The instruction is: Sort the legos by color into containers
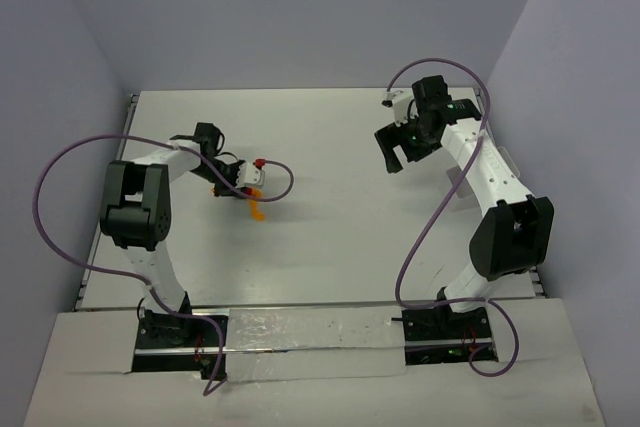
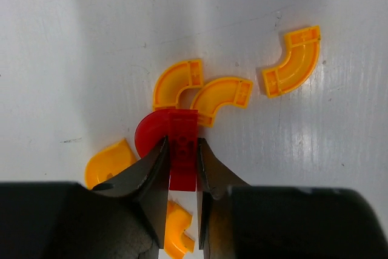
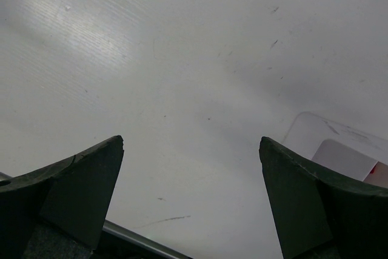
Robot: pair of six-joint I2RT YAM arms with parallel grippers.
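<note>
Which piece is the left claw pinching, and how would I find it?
Look at the left half of the white table, where the left gripper hangs over a small scatter of curved pieces. A red piece is pinched between its jaws. Another red one, rounded, lies beside it; every other neighbour is an orange-yellow piece.

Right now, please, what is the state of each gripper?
Left gripper: closed on a red lego.
Right gripper: open, holding nothing.
</note>
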